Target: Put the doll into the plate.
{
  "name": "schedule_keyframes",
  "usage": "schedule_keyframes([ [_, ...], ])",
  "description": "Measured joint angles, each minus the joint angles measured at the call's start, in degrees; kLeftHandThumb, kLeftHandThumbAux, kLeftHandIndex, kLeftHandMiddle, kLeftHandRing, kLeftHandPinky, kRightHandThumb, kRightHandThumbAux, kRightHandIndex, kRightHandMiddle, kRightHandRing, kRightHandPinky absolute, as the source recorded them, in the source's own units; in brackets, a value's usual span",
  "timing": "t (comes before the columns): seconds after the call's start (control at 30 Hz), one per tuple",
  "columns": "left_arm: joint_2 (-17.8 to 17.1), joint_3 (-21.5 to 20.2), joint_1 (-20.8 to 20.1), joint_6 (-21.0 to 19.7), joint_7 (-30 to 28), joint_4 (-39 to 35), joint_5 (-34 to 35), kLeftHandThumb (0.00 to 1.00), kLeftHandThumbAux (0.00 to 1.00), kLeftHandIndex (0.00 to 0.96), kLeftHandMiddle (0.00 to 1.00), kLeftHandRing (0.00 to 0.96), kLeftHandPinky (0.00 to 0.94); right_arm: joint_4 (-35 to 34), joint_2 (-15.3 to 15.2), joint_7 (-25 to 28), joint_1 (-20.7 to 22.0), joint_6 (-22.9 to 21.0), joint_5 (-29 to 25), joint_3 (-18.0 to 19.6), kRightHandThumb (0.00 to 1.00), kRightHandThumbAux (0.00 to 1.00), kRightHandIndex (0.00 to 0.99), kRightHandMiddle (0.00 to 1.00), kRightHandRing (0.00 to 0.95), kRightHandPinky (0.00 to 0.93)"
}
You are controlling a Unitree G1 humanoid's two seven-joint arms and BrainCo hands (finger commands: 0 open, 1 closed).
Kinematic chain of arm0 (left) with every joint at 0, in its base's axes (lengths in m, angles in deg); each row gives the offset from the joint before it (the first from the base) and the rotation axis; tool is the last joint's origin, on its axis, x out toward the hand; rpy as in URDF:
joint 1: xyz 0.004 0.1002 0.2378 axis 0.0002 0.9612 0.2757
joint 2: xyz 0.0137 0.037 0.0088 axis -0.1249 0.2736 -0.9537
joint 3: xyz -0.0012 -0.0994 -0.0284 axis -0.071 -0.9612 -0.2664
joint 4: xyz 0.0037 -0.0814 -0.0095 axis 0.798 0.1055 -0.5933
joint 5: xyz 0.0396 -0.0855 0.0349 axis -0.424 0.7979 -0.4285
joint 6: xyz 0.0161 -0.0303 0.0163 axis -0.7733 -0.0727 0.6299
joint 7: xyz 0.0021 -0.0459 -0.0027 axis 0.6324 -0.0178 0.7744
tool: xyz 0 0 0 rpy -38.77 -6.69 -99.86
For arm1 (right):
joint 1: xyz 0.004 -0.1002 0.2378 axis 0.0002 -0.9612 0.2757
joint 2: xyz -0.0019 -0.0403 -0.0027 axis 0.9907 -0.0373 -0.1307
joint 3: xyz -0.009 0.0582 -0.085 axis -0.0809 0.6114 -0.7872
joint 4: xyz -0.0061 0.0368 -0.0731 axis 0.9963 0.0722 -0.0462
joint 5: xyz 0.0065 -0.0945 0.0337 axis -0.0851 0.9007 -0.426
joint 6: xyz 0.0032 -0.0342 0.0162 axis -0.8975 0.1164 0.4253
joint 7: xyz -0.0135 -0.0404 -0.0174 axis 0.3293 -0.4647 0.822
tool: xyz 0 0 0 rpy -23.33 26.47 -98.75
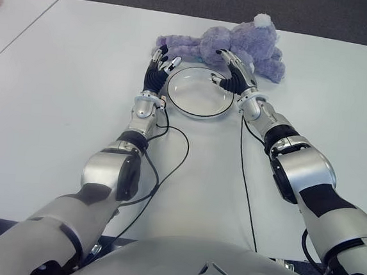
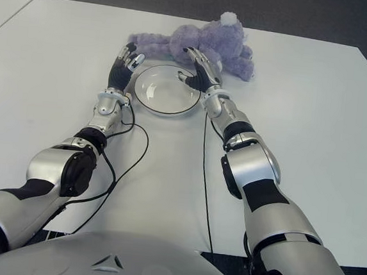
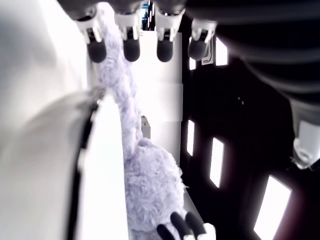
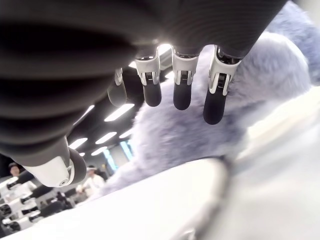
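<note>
A purple plush doll (image 1: 243,47) lies on the white table just beyond a round white plate (image 1: 200,91) with a dark rim. My left hand (image 1: 159,66) hovers at the plate's left edge, fingers spread, near the doll's legs (image 1: 178,46). My right hand (image 1: 233,71) is at the plate's right far edge, fingers extended toward the doll's body and holding nothing. In the right wrist view the fingertips (image 4: 181,97) hang just short of the purple fur (image 4: 200,135). The left wrist view shows the fingers (image 3: 131,50) apart above the doll's leg (image 3: 125,95).
The white table (image 1: 66,82) stretches wide on both sides. A seam with a second table (image 1: 12,39) runs at the far left. Black cables (image 1: 175,156) trail from both wrists across the table toward me.
</note>
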Motion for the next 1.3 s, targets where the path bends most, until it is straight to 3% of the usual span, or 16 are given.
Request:
schedule_keyframes([
  [0.43, 0.01, 0.0, 0.0, 0.01, 0.0, 0.01, 0.01, 0.0, 0.462, 0.0, 0.0, 0.0, 0.0, 0.0, -1.9, 0.61, -0.02, -0.04, -0.02, 1.42, 0.416, 0.526, 0.0, 0.0, 0.022, 0.183],
  [0.8, 0.06, 0.0, -0.01, 0.01, 0.0, 0.01, 0.0, 0.0, 0.455, 0.0, 0.0, 0.0, 0.0, -0.01, -4.31, 0.56, 0.55, -0.03, -0.03, 2.64, 0.522, 0.55, 0.018, 0.0, 0.112, 0.306],
  [1.0, 0.06, 0.01, -0.02, 0.02, 0.0, 0.01, 0.0, 0.0, 0.457, 0.0, 0.0, 0.0, 0.0, -0.19, -6.27, 0.33, 1.2, -0.02, -0.75, 4.09, 0.564, 0.556, 0.043, 0.0, 0.145, 0.32],
  [1.3, 0.15, -0.05, -0.03, 0.02, 0.0, 0.01, 0.04, 0.0, 0.454, 0.0, 0.0, 0.0, 0.0, -0.22, -7.88, -0.16, 1.39, -0.01, -1.42, 5.27, 0.475, 0.586, 0.041, 0.0, 0.17, 0.409],
])
